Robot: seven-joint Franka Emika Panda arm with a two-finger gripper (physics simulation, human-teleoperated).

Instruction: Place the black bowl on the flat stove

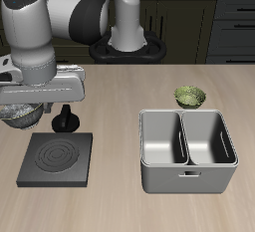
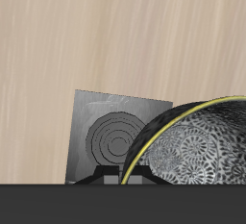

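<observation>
Height, plenty of it: carrying the black bowl (image 1: 22, 115) clear of the desk (image 1: 120, 201), tucked under the claw (image 1: 28, 105) close to the desk's side edge. Can't make out the fingers themselves in either view. Must be pinched shut on the bowl though, judging by the height above the wood. Peering from the wrist view straight into that speckled, shiny inside, rim looming large.

Now the key relation: where to find the flat stove (image 1: 57, 158). Lies below the claw and toward the desk's front edge, a touch inward from the side edge too. Sits flat, with the knob (image 1: 65, 119) at its back edge, the edge nearest the bowl. In the wrist view, shows its ring marks beside the bowl rather than under it, with only part of the slab covered by the bowl's curve. So not centred yet, by this reading.

Calls for a short carry forward and inward to get over the rings, then straight down. Worth watching the knob on the way: close to the path, easy to clip with a low carry.

Well apart from all this, across the desk: green bowl (image 1: 190, 97) and grey bin (image 1: 186, 148), no part in the move.
</observation>
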